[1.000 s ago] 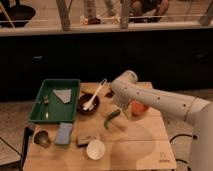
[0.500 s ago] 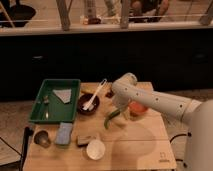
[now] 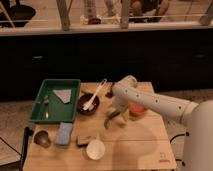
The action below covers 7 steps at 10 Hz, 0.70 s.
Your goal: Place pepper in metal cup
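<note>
Pepper [image 3: 111, 119], slim, curved and glossy green, lies at the tips of the gripper [image 3: 117, 112], whose fingers stand wide, gripping nothing. The round, dull grey metal cup [image 3: 42, 138] sits far left of the fingers on the pale wooden table [image 3: 135, 145].

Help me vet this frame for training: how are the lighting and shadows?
Camera view: dim, warm light on the table, a brighter strip at the top, dark cabinets between. The gripper, just above the pepper, is in the arm's shade; the metal cup sits in the same light as most of the table.
</note>
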Tool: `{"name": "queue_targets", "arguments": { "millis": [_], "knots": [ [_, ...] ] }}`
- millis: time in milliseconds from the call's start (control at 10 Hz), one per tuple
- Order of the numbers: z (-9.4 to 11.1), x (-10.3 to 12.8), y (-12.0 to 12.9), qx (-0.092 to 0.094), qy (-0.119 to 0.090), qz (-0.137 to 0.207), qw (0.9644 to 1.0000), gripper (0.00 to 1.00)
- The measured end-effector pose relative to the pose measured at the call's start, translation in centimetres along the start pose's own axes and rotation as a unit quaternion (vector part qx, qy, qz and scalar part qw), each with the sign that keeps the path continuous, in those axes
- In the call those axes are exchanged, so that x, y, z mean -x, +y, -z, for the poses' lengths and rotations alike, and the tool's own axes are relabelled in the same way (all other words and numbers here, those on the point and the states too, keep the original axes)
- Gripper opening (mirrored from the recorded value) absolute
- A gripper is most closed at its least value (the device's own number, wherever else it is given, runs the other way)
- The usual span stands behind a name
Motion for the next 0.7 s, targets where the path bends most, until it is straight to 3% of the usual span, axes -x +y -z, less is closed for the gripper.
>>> {"name": "queue_targets", "arguments": {
  "millis": [400,700],
  "knots": [
    [-1.0,-0.1,0.2,-0.002,-0.008,-0.005,1.0,0.78],
    [-1.6,-0.3,0.5,-0.001,-0.011,-0.01,0.9999,0.51]
  ]
}}
